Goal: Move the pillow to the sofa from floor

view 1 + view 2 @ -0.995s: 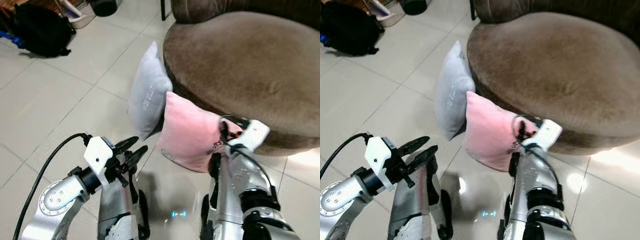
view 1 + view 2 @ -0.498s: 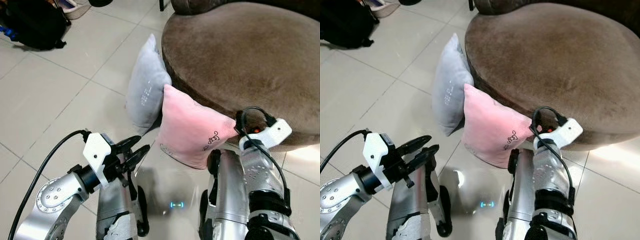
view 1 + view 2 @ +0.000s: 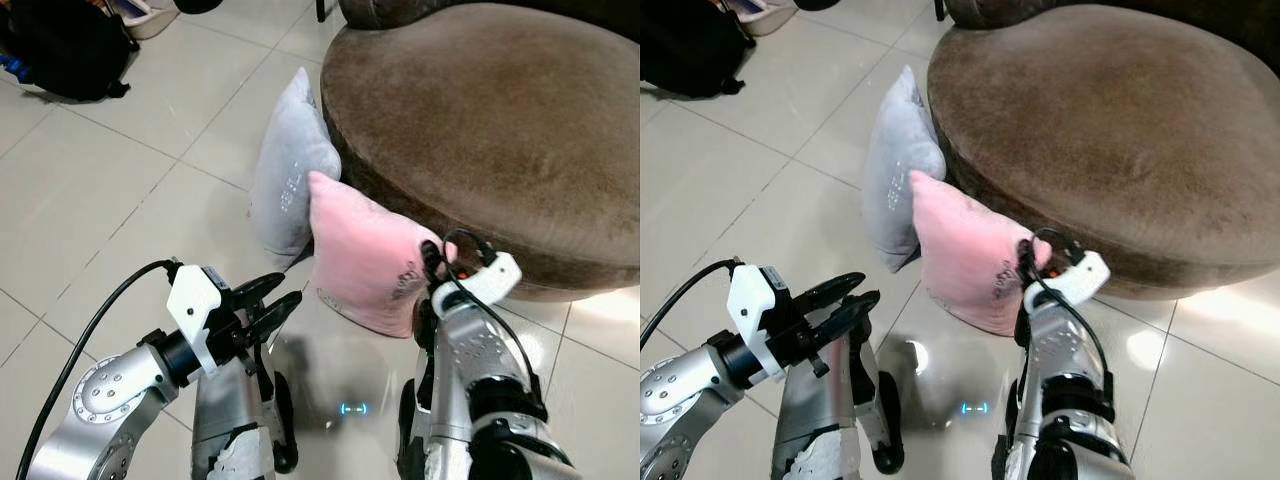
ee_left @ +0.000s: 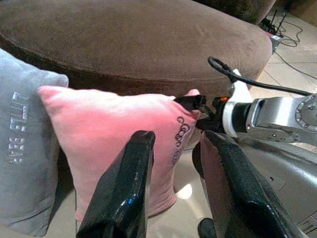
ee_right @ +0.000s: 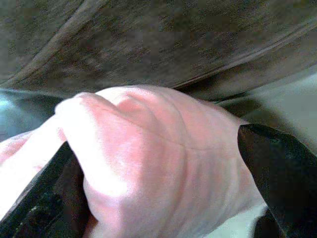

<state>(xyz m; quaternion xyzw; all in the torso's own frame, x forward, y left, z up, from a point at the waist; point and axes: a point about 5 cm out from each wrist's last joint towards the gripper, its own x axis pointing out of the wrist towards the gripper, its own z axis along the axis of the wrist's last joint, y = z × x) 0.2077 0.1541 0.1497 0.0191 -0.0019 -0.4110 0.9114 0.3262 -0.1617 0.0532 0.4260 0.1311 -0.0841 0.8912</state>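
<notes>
A pink pillow [image 3: 358, 262] stands on the tiled floor, leaning against the front of the round brown sofa [image 3: 500, 110]. My right gripper [image 3: 432, 262] is open around the pillow's upper right corner; in the right wrist view the pink fabric [image 5: 148, 148] bulges between the two black fingers. My left gripper [image 3: 266, 306] hovers low to the left of the pillow, open and holding nothing. In the left wrist view its fingers [image 4: 124, 198] point at the pillow's face [image 4: 99, 124].
A grey pillow [image 3: 288, 170] stands behind the pink one, also against the sofa. A black bag [image 3: 60, 45] and a white basket [image 3: 140, 15] sit at the far left. Open tiled floor [image 3: 110, 200] lies to the left.
My right gripper has moved back left with the pillow's corner, so the pillow looks narrower and bunched. The left gripper has hardly moved.
</notes>
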